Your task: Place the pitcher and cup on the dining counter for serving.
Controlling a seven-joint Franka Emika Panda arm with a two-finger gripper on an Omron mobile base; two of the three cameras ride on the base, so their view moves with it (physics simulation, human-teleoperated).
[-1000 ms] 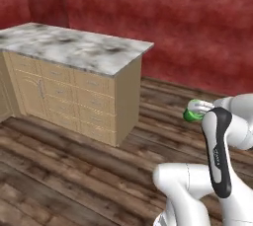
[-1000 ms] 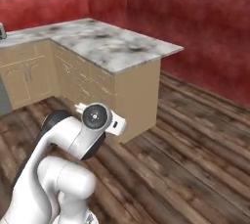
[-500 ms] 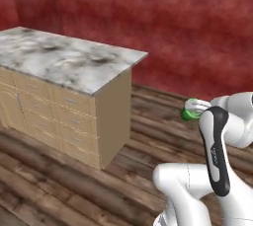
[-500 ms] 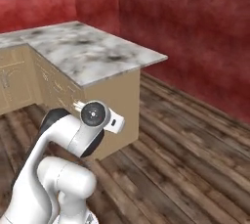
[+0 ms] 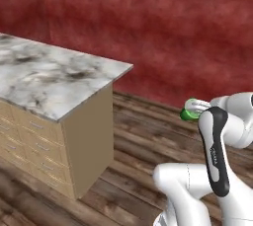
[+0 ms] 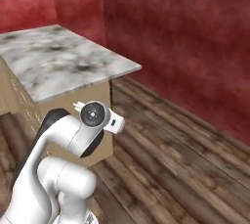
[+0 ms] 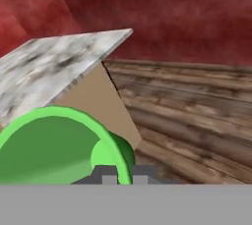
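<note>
A red wall and dark plank floor are seen behind the marble-topped desk point(image 5: 54, 79), whose near corner juts out over a tan panel. The green cup point(image 7: 64, 145) is held off the desk, gripped at its rim by the narrowly closed tool point(image 7: 120, 176).

Glossy green plastic cup point(image 7: 59, 145); veined marble dining counter point(image 5: 54, 79); wood-plank floor point(image 6: 185, 154).
</note>
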